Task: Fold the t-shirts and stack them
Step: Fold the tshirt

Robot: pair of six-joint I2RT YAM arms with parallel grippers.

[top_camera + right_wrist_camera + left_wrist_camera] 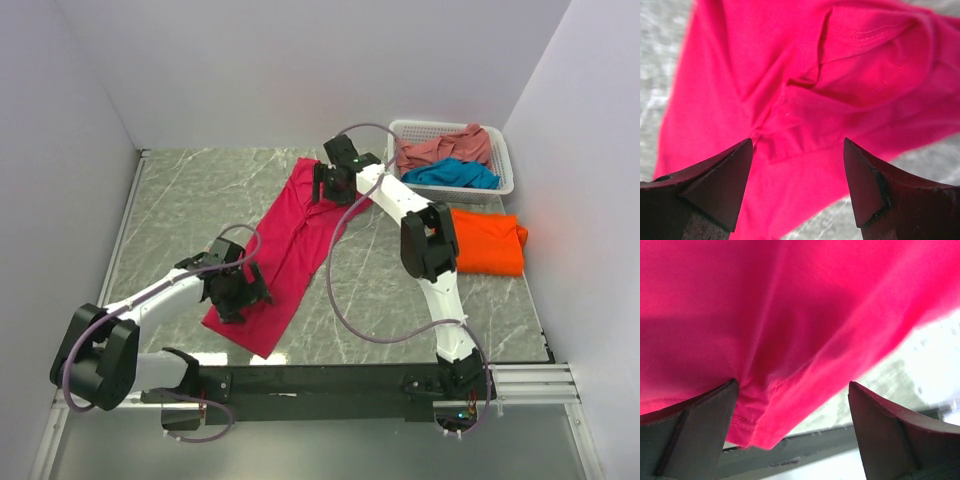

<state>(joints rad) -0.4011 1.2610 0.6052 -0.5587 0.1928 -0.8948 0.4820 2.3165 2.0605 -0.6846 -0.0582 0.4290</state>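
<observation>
- Fabric of the magenta-pink shirt (pixel 292 245) runs as a long, crumpled strip across the middle of the table (pixel 180 200), from near left to far right.
- Your left gripper (pixel 236 292) sits at the strip's near end. In the left wrist view its fingers (pixel 700 430) are spread wide, and the hemmed corner of the cloth lies between them, up against one of them.
- Your right gripper (pixel 335 182) is over the far end, jaws wide apart. A bunched fold of the shirt shows between the fingertips, but you cannot tell whether they touch it.
- The orange shirt (pixel 487 245) lies folded at the right side of the table, well apart from the pink one.
- Just beyond it, the white basket (pixel 505 165) in the far right corner holds the teal shirt (pixel 455 175) and the salmon shirt (pixel 445 148), both crumpled.
- In the top view your right arm's elbow covers the orange shirt's left edge, and a purple cable (pixel 345 320) loops over the table beside the pink strip.
</observation>
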